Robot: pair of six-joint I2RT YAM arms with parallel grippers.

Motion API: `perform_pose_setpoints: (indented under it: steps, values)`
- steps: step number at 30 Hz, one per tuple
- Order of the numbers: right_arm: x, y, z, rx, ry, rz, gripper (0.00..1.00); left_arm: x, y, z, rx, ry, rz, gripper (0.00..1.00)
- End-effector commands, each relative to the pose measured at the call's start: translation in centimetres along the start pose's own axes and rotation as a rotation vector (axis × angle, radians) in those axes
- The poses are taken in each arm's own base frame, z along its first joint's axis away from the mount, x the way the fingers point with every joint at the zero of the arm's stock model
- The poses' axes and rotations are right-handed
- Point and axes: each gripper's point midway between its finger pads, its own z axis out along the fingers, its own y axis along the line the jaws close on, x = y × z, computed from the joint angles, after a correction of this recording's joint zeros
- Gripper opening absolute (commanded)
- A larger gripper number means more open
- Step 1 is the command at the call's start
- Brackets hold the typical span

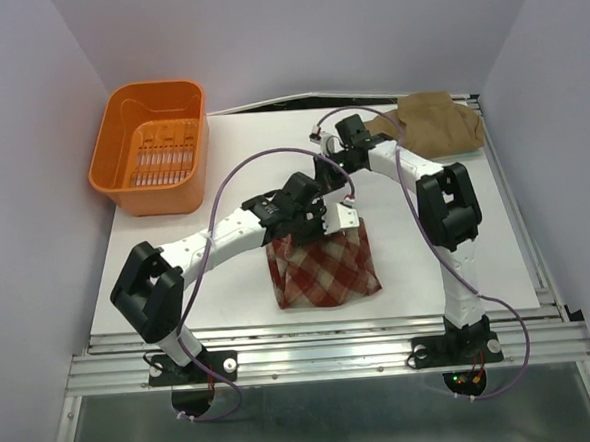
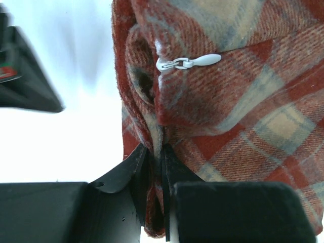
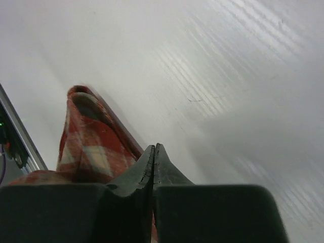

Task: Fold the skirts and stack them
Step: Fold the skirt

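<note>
The left claw (image 2: 156, 150) is pinching a bunched edge of the red-and-cream plaid skirt (image 1: 323, 274), its jaws narrow around the cloth below the white zipper pull (image 2: 190, 62). The right claw (image 3: 153, 148) is sitting closed, tips pressing together, with the plaid just beside it. The plaid skirt is lying in the middle of the surface (image 1: 230, 297). The tan-brown skirt (image 1: 437, 122) is resting crumpled at the far right corner, well apart.

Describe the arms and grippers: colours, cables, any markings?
Both look alike. The left arm and right arm have white links with bulky black joint housings. A thin purple cable loops along each. The left gripper and right gripper are black, with wedge-shaped fingers tapering to thin tips. No markings are legible.
</note>
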Motion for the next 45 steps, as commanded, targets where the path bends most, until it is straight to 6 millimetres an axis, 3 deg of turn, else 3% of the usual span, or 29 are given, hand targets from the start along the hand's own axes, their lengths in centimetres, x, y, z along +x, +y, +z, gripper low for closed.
perform_pose_setpoints:
  steps: [1, 4, 8, 11, 16, 20, 23, 25, 26, 28, 29, 31, 33, 35, 36, 37, 38, 39, 41, 43, 45]
  values:
    - [5.1, -1.5, 1.6, -0.037, 0.148, 0.06, 0.01, -1.1, 1.6, -1.4, -0.069, -0.021, 0.032, 0.02]
    - [8.1, -1.2, 1.9, -0.087, 0.202, 0.094, 0.01, -1.7, 2.7, -1.5, -0.092, -0.018, 0.037, 0.02]
    - [10.1, 0.2, 1.9, -0.15, 0.239, 0.12, 0.01, -1.8, 4.1, -1.4, -0.124, -0.008, 0.051, 0.02]
    - [10.4, 0.7, 1.7, -0.178, 0.24, 0.126, 0.01, -1.5, 5.2, -0.7, -0.142, 0.002, 0.059, 0.02]
    - [10.1, 0.9, 1.7, -0.185, 0.238, 0.128, 0.01, -0.3, 5.3, 1.4, -0.137, 0.022, 0.064, 0.03]
    - [9.9, 0.7, 1.7, -0.173, 0.238, 0.124, 0.01, 1.8, 5.0, 3.5, -0.142, 0.058, 0.065, 0.06]
    - [9.8, -0.1, 1.8, -0.121, 0.241, 0.117, 0.02, 2.5, 5.6, 4.4, -0.185, 0.059, 0.062, 0.19]
    - [9.5, -1.2, 1.8, -0.045, 0.237, 0.13, 0.09, 2.4, 5.8, 4.7, -0.2, 0.045, 0.055, 0.26]
    - [8.7, -3.4, 1.7, 0.087, 0.224, 0.112, 0.09, 2.5, 5.6, 4.9, -0.196, 0.045, 0.051, 0.29]
    - [7.8, -5.8, 1.2, 0.238, 0.214, 0.087, 0.09, 2.4, 5.6, 4.9, -0.199, 0.037, 0.038, 0.37]
    - [6.6, -6.3, 0.7, 0.281, 0.188, 0.068, 0.1, 2.1, 5.8, 4.5, -0.207, 0.03, 0.036, 0.48]
    - [4.7, -6.7, -0.6, 0.359, 0.143, 0.034, 0.13, 1.0, 6.7, 3.2, -0.251, 0.005, 0.03, 0.62]
    - [2.1, -6.9, -2.4, 0.422, 0.076, 0.017, 0.16, -0.2, 7.6, 1.8, -0.284, -0.019, 0.024, 0.69]
    - [0.1, -7.8, -3.9, 0.498, 0.028, -0.007, 0.18, -1.6, 8.2, -0.5, -0.31, -0.042, 0.001, 0.7]
    - [-0.9, -8.6, -5.3, 0.528, 0.005, -0.01, 0.17, -2.8, 8.9, -1.7, -0.33, -0.067, -0.008, 0.7]
    - [-3.4, -8.5, -7.2, 0.551, -0.059, -0.024, 0.19, -2.9, 8.8, -2.7, -0.335, -0.061, -0.035, 0.71]
    - [-4.5, -9.7, -9.6, 0.576, -0.1, 0.003, 0.21, -4.2, 9.5, -4.8, -0.37, -0.094, -0.048, 0.71]
    - [-6.8, -9.0, -12.0, 0.567, -0.172, -0.014, 0.24, -4.1, 9.4, -5.7, -0.378, -0.085, -0.07, 0.71]
    - [-8.4, -8.7, -15.0, 0.554, -0.229, -0.008, 0.26, -5.2, 9.4, -8.7, -0.409, -0.14, -0.136, 0.72]
    - [-8.6, -7.6, -17.3, 0.521, -0.244, -0.023, 0.3, -5.2, 8.7, -10.0, -0.408, -0.168, -0.207, 0.73]
    - [-7.8, -4.5, -18.9, 0.443, -0.246, -0.062, 0.42, -5.6, 7.2, -10.8, -0.371, -0.221, -0.353, 0.75]
